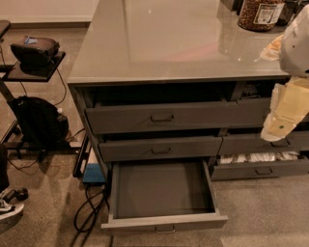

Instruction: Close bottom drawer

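The bottom drawer (161, 193) is a wide dark grey drawer at the foot of the cabinet, pulled far out. Its flat grey tray is empty, and a small bar pull (165, 229) sits at the centre of its low front panel. My gripper (277, 126) is the cream-coloured part at the right edge. It hangs in front of the right-hand drawers, up and to the right of the bottom drawer and well apart from it.
Two taller grey drawers (161, 118) above stand slightly ajar. A right-hand drawer (260, 159) shows white bundles. A jar (258, 13) stands on the grey countertop (169, 43). A black bag (41, 120), a stand (34, 53), cables (87, 210) and a shoe (9, 210) are at left.
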Controlling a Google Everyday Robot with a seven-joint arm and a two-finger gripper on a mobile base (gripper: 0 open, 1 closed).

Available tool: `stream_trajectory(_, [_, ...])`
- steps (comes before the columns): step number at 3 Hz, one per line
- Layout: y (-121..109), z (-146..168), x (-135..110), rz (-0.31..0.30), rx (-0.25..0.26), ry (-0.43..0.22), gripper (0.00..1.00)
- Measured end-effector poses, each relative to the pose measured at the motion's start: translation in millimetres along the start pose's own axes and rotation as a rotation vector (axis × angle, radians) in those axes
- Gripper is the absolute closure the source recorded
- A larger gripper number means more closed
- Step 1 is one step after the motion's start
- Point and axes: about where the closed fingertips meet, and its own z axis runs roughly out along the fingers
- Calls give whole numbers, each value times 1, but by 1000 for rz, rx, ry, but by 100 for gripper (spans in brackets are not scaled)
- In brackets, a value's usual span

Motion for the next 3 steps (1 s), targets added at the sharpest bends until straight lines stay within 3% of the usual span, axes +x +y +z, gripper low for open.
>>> stream_trajectory(1, [14, 10, -3, -40, 7, -8, 0])
stream_trajectory(3, [58, 106, 13, -127, -36, -167, 0])
